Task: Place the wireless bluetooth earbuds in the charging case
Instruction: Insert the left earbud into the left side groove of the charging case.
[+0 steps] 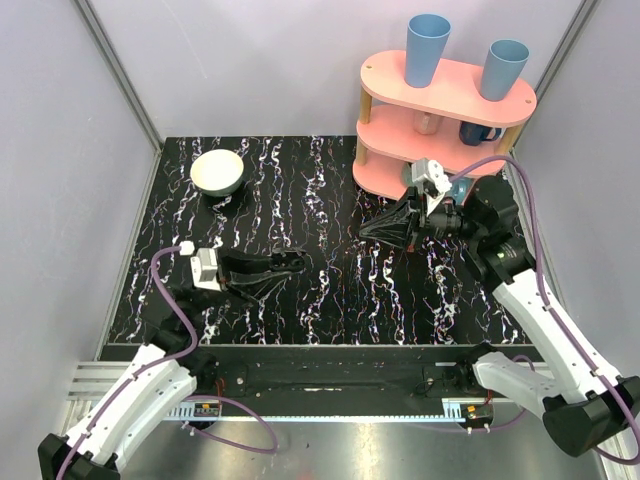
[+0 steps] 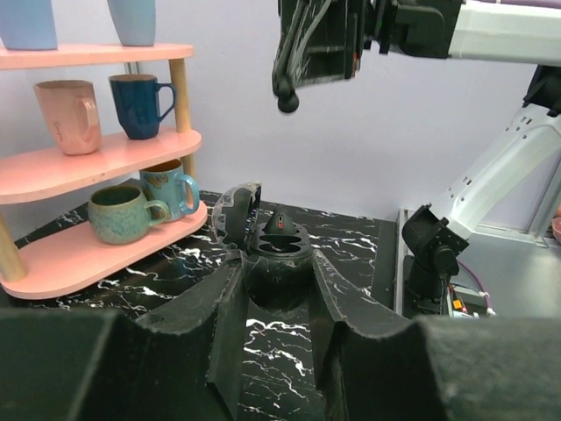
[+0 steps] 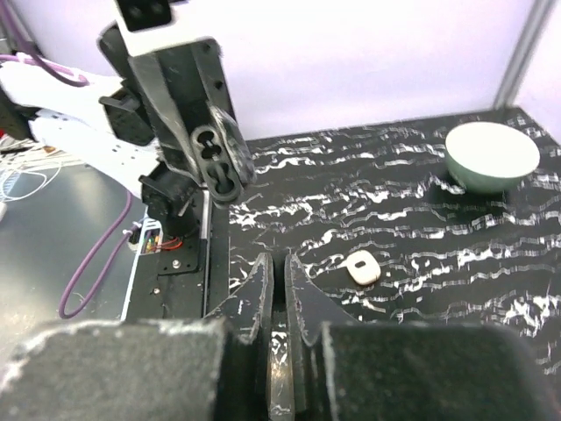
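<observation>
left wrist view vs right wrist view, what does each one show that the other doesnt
Only the left wrist: the pink shelf with mugs. Only the right wrist: the cream bowl and a small cream-white rounded piece lying on the table. Both: the black marbled table, a dark case, lid open, clamped in the left fingers, and the right fingers, shut on a small black earbud, plus the right arm in the first and the left arm in the second.

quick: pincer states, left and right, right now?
Left pincer: closed on the open charging case.
Right pincer: closed, holding a small black earbud.
</observation>
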